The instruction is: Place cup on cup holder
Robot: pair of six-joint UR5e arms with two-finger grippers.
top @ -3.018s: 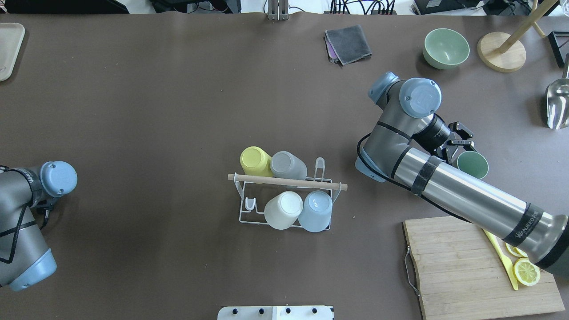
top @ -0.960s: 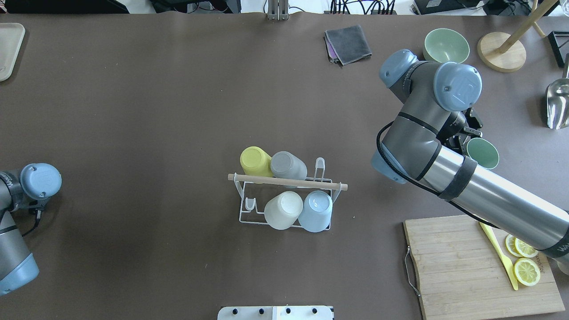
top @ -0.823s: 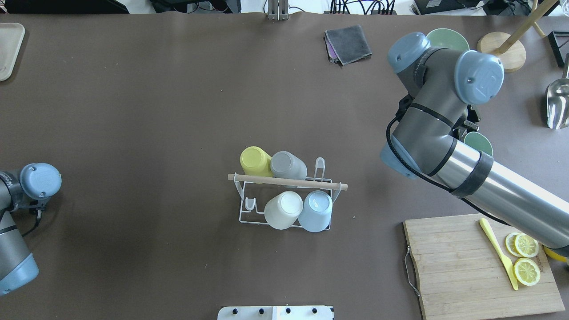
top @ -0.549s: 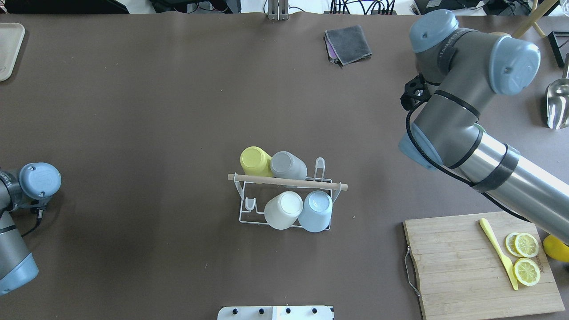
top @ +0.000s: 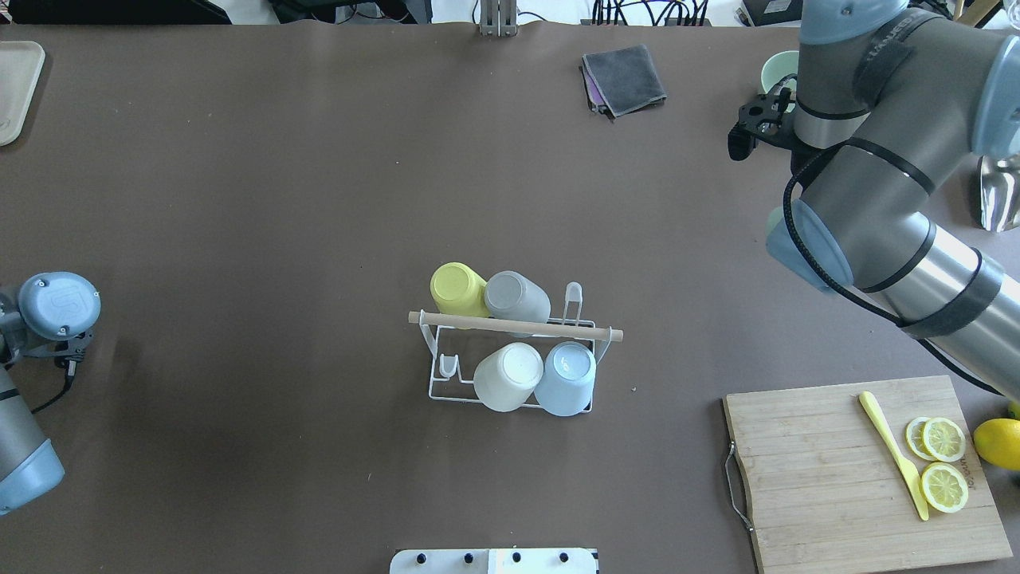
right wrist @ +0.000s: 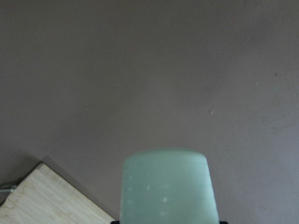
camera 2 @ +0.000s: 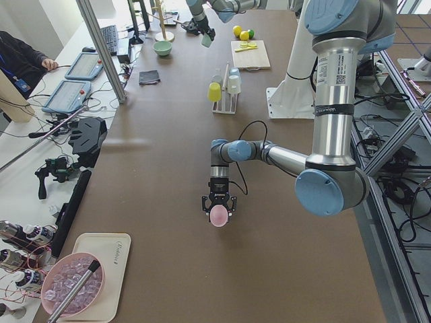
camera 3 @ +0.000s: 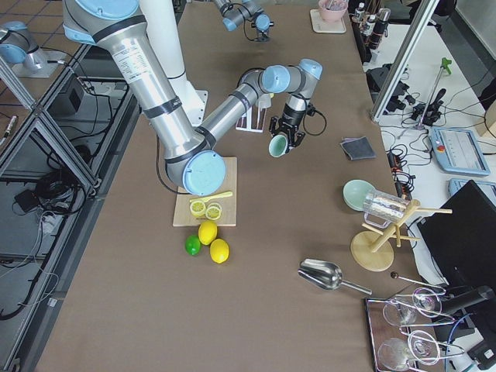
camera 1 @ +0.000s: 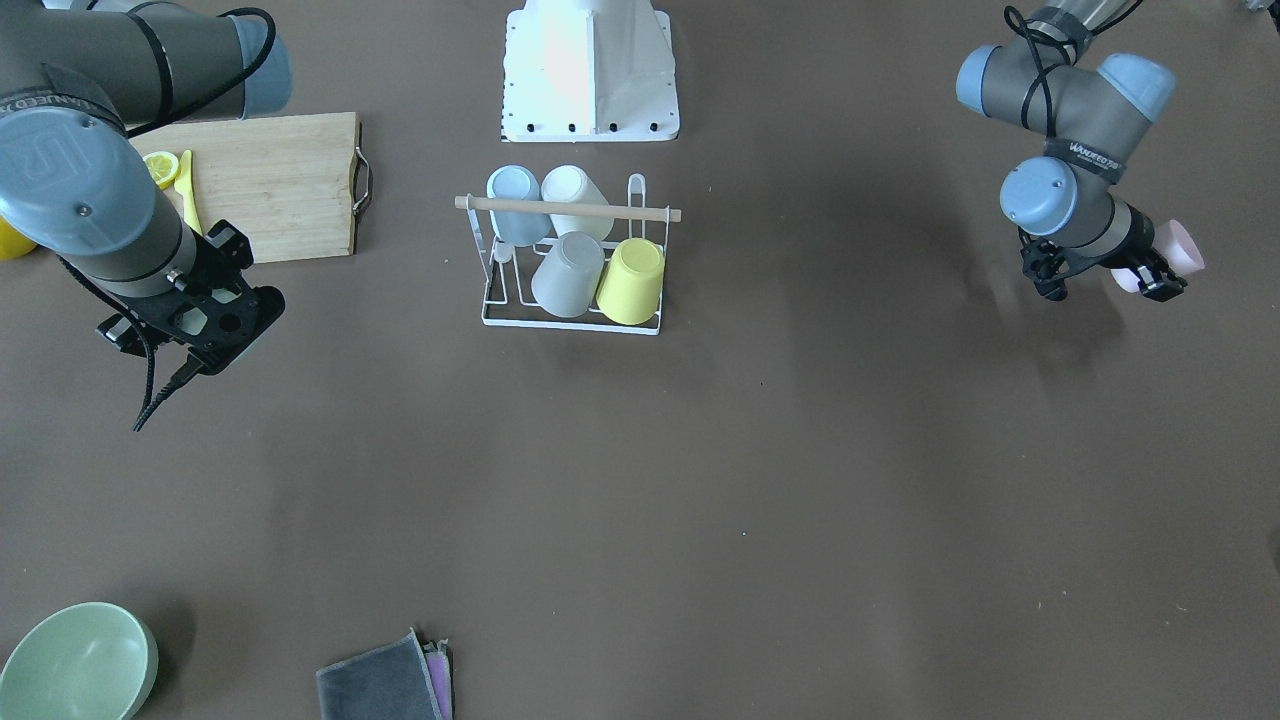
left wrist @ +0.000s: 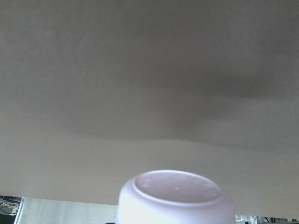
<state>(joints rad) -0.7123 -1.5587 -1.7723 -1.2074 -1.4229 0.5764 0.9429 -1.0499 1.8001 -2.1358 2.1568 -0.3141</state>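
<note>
One tapered green cup (right wrist: 166,186), perhaps plastic

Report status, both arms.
Left jaws shut on pink cup; right jaws shut on green cup. Rack holds four cups, two prongs free. Dowel handle spans top.

Long desk (top: 263,183) in matt dark brown, evenly lit, with only soft shadows. Beyond its far edge, a white bench (camera 2: 27,145) with tablets (camera 2: 84,66) and a slanting aluminium post (camera 2: 101,47). On the near side, grey floor (camera 2: 404,282) strewn with cables.
</note>
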